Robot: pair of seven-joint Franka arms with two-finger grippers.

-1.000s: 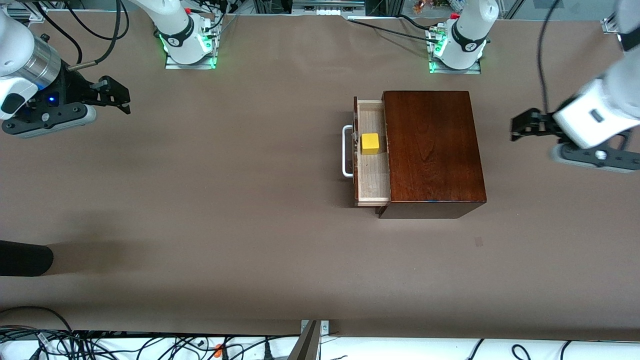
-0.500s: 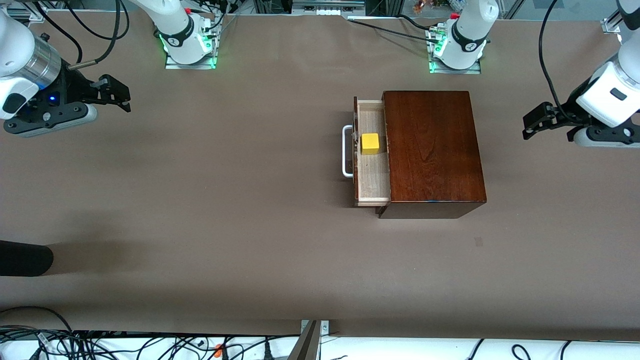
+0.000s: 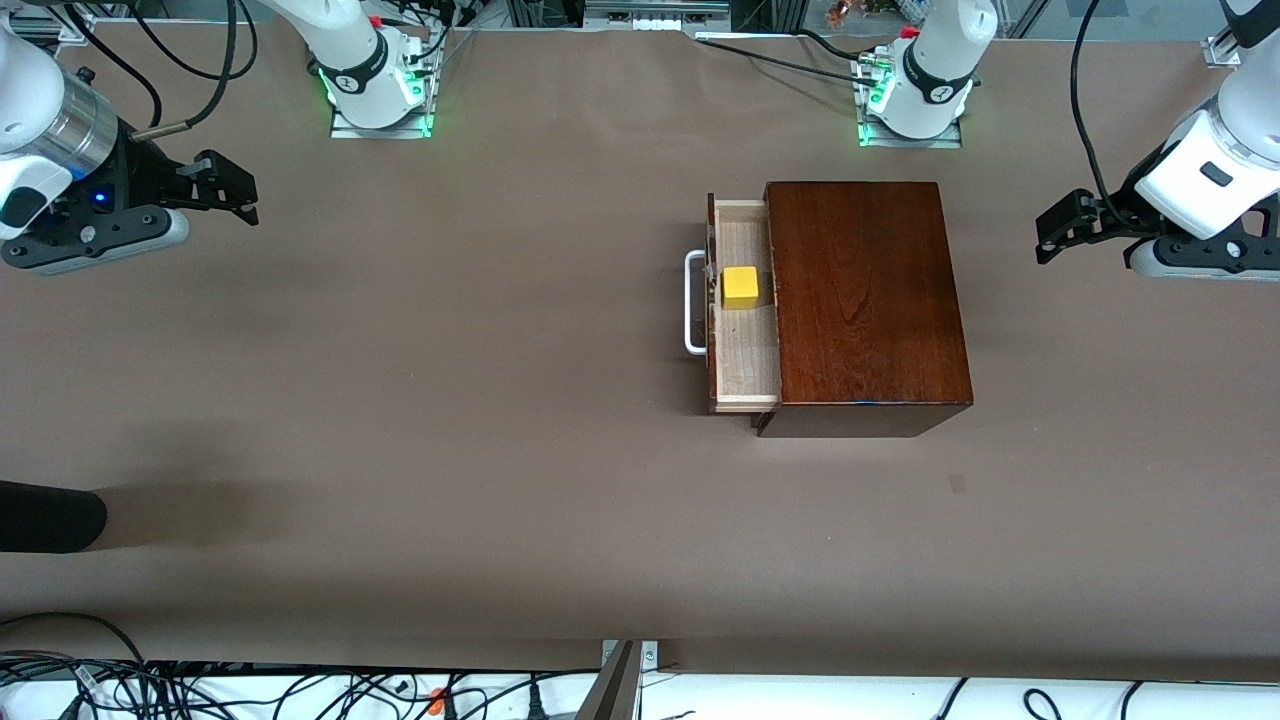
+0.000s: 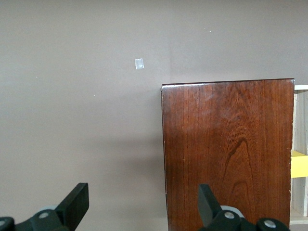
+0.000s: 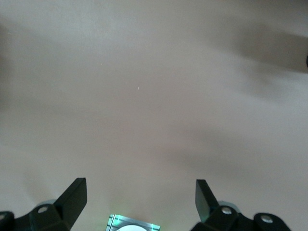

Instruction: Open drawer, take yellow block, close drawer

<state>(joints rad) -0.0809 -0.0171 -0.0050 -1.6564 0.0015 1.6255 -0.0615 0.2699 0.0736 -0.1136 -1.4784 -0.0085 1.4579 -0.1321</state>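
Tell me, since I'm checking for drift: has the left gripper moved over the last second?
Yes. The left gripper has risen in the front view toward the left arm's base, measured against the wooden box, which has stayed put.

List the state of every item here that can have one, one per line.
drawer: pulled partly out of the wooden box.
yellow block: resting inside the drawer, untouched.
left gripper: jaws open, empty, over bare table at its own end.
right gripper: jaws open, empty, over bare table at its own end.
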